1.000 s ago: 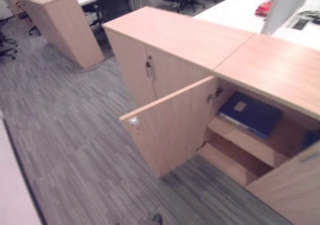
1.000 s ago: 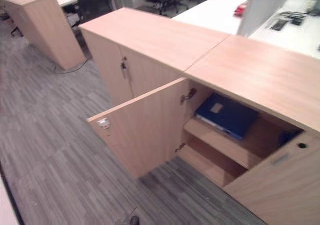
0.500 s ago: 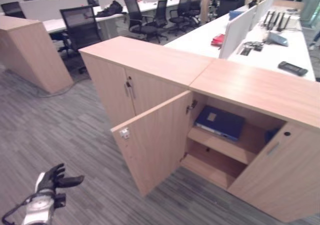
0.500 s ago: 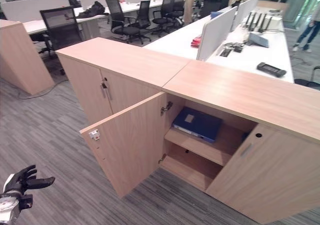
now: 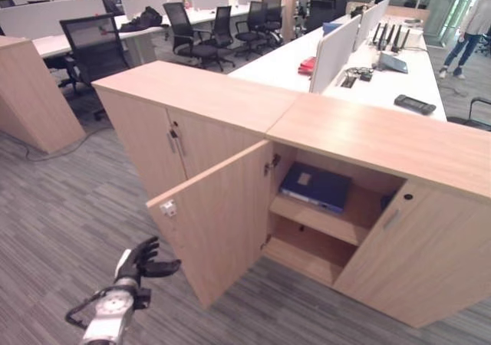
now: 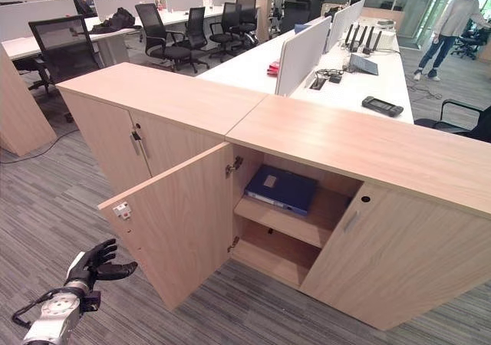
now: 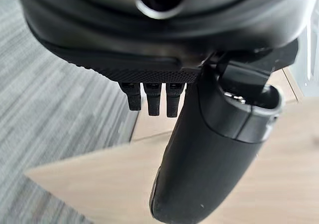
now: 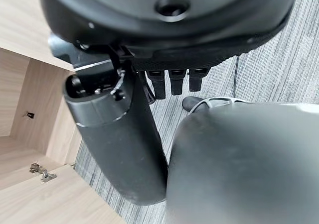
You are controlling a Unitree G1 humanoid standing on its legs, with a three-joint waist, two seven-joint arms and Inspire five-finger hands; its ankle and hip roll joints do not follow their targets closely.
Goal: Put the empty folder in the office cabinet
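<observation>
Grey carpet [image 5: 69, 215] underlies wooden office cabinet [image 5: 230, 107], folder [image 5: 314, 186] shelved inside.

You will find nothing here that can be read. The blue folder [image 6: 281, 189] lying on the upper shelf of the open office cabinet [image 6: 368, 146] carries a small pale label [image 6: 269, 181] on its cover, but whatever is on that label is too small for you to make out. The small metal lock [image 6: 122, 210] on the inner face of the open cabinet door [image 6: 180, 222] shows you no legible marks either. The dark flat device [image 6: 382, 106] on the white worktop [image 6: 337, 88] behind gives you no readable digits or words.
</observation>
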